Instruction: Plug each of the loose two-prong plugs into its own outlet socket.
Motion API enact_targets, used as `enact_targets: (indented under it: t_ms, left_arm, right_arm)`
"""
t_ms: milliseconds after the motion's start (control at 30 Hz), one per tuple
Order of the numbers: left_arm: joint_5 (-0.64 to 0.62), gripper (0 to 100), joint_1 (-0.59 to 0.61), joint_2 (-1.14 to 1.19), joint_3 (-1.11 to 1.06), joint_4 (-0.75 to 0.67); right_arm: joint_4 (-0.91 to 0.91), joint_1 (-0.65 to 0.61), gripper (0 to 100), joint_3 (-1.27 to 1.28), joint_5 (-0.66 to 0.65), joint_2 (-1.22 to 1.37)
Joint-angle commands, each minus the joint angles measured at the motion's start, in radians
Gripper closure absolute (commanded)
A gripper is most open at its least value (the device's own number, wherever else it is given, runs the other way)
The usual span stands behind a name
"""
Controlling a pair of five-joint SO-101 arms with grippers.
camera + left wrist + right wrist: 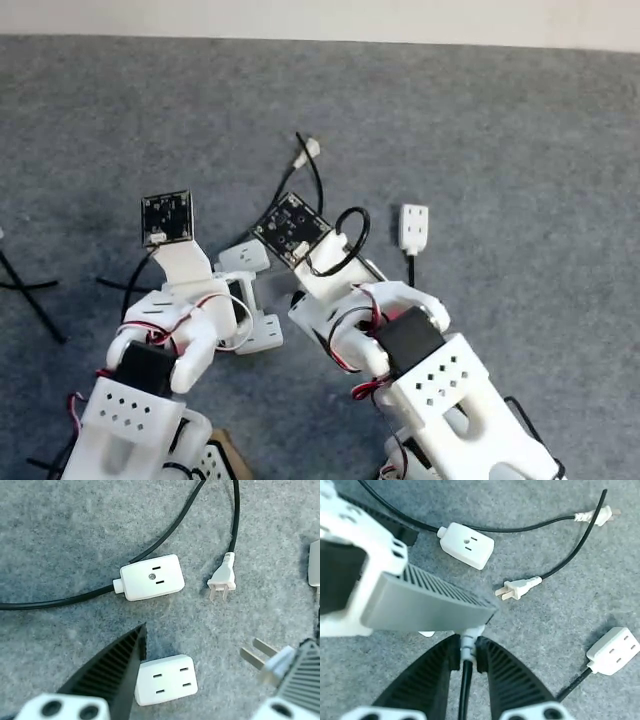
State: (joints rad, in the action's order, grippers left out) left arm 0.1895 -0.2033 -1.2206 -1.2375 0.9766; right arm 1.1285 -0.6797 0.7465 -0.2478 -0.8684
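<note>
Grey carpet (520, 110) covers the table, and we see both arms bent low over it, side by side. The right gripper (466, 642) has its two dark fingers pressed together on the held plug (274, 666), pinching the white body just where the black cord leaves it. The plug's two flat prongs are bare. They are near the small outlet block (165, 680) but not in it.

The left gripper (222, 637) has its fingers spread wide apart, and the small outlet block lies on the carpet between them. One finger (117, 670) overlaps the block's edge in the left wrist view, and we cannot tell whether it touches. The block lies face up, and we see nothing in its two pairs of slots.

Beyond the grippers, the single socket (152, 577) lies face up on the end of a black cord, with nothing plugged into it. Near it a loose plug (222, 577) lies flat on the carpet, in no socket, its cord running away from the arms. A second loose plug (597, 515) lies farther out, also flat and unplugged. The corded outlet block (413, 227) sits on the right arm's side, well apart from the other sockets, face up with its slots unfilled.
</note>
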Motion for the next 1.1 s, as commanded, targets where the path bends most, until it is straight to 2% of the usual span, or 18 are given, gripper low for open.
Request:
enact_targets:
  t_ms: [0,300,733,800,967,1067]
  left_arm:
    - [0.008,59,-0.022,0.008,0.001,-0.003]
    - [0.009,59,-0.094,0.008,-0.021,-0.006]
    - [0.009,59,-0.09,0.008,-0.018,-0.005]
    - [0.009,59,-0.028,-0.002,0.004,-0.006]
    - [0.002,59,0.277,0.008,0.143,0.006]
    - [-0.04,59,0.387,0.01,0.174,0.081]
  right_arm:
    - [-0.004,0.019,99.3,-0.088,0.008,-0.042]
    - [-0.007,0.053,99.3,-0.093,0.008,-0.042]
    - [-0.007,0.062,99.3,-0.093,0.008,-0.039]
    - [-0.007,0.062,99.3,-0.093,0.008,-0.039]
    - [-0.004,0.062,99.3,-0.13,0.005,0.073]
    - [-0.001,0.056,99.3,-0.225,-0.026,0.206]
